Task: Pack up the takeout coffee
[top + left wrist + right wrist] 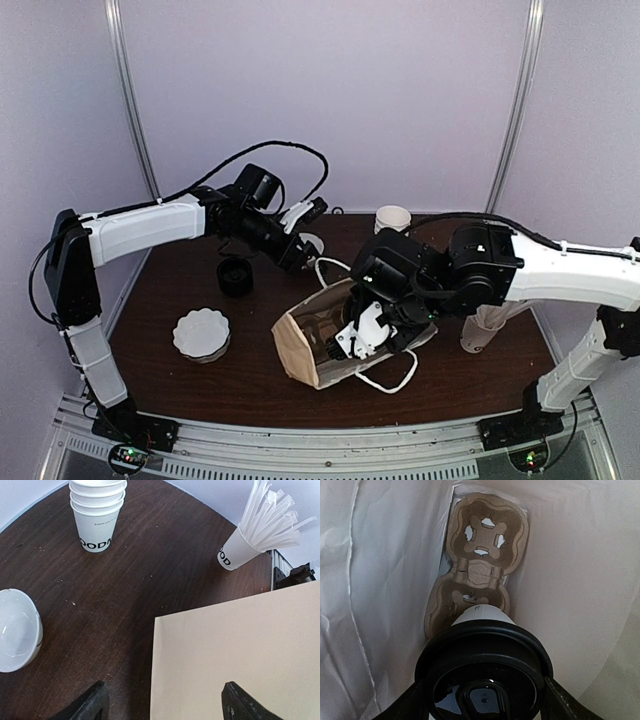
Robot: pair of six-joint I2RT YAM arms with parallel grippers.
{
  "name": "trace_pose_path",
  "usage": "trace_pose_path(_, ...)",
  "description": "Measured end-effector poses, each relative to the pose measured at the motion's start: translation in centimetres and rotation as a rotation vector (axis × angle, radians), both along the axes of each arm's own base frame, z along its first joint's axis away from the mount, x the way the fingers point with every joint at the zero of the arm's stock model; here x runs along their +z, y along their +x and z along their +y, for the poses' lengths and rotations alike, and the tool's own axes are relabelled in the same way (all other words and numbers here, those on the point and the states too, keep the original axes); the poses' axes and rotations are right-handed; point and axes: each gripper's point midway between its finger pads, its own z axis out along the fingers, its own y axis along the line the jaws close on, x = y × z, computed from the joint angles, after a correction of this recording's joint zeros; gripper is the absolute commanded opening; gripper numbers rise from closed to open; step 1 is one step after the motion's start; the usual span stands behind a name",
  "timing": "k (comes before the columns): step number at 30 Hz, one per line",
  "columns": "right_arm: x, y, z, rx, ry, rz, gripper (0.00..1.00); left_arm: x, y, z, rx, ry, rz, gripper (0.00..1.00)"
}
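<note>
We log right pincer (pixel 487 700) gripping black-lidded white paper cup (pixel 482 650) inside tan paper bag (pixel 385 580), next, we judge, seating it squarely in brown cardboard carrier (pixel 487 535); left pincer (pixel 167 704) wide, empty.

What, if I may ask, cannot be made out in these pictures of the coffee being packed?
- Right wrist view: the lower wall and base of the white paper cup, hidden under its black round lid.
- Top view: that cup, hidden by the right gripper inside the brown paper bag.
- Left wrist view: the bag's mouth, cut off by the frame's edge.
</note>
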Motion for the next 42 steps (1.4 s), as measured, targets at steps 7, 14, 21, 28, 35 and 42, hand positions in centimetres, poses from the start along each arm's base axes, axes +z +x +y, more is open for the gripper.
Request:
trace_pose_path(7,-1.7,0.8,0.0,0.029,-0.036,-0.077,0.54,0.1,-0.3,-0.2,-0.013,-0.012,0.011,0.81)
trace_pose_path(14,-1.5,1.3,0.6,0.022,-0.012,-0.095,0.53,0.2,-0.4,-0.2,-0.020,-0.018,0.016,0.81)
trace_pose_path(21,-0.9,1.4,1.1,0.010,0.011,-0.070,0.53,0.2,-0.5,-0.3,-0.023,-0.020,0.018,0.81)
trace_pose_path(28,-0.1,0.5,1.2,0.018,0.027,-0.010,0.53,0.3,-0.6,-0.3,-0.026,-0.022,0.021,0.81)
trace_pose_path(35,-1.5,0.3,1.0,0.015,-0.011,0.022,0.53,0.3,-0.6,-0.3,-0.028,-0.024,0.022,0.81)
trace_pose_path(42,-2.9,1.1,1.0,-0.004,-0.042,0.029,0.53,0.3,-0.7,-0.4,-0.034,-0.029,0.027,0.80)
